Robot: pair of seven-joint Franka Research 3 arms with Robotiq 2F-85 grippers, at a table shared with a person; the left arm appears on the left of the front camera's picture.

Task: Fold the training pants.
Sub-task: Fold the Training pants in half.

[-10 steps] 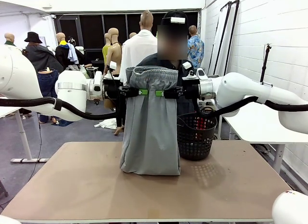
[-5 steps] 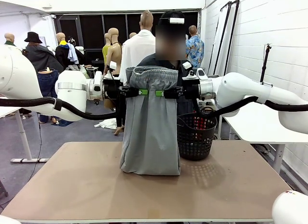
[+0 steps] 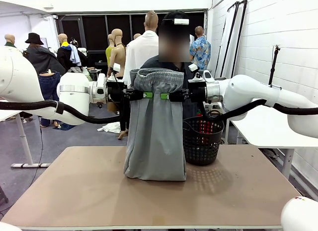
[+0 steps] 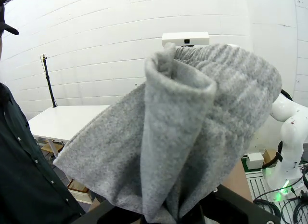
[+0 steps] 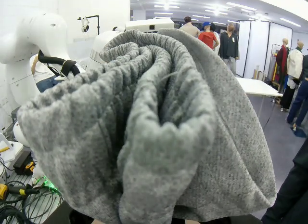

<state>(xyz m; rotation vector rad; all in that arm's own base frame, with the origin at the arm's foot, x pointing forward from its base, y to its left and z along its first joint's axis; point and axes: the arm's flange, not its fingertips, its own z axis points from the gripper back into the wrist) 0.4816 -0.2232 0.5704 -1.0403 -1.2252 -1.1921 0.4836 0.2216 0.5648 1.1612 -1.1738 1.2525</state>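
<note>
The light grey training pants point(image 3: 155, 131) hang upright above the table, waistband bunched on top, lower end resting on the tabletop. My left gripper point(image 3: 147, 95) is shut on the cloth just under the waistband from the left. From the right, my right gripper point(image 3: 165, 96) is shut on the same band, close beside the left one. In the left wrist view the grey fabric point(image 4: 183, 132) rises in a fold straight from between the fingers. The gathered waistband point(image 5: 144, 123) bulges right in front of the lens in the right wrist view.
A black mesh basket point(image 3: 201, 140) stands on the table point(image 3: 89, 191) just right of the pants. A person in a dark shirt point(image 3: 154, 63) stands behind the pants at the far side. A second white table point(image 3: 268, 126) is at the right.
</note>
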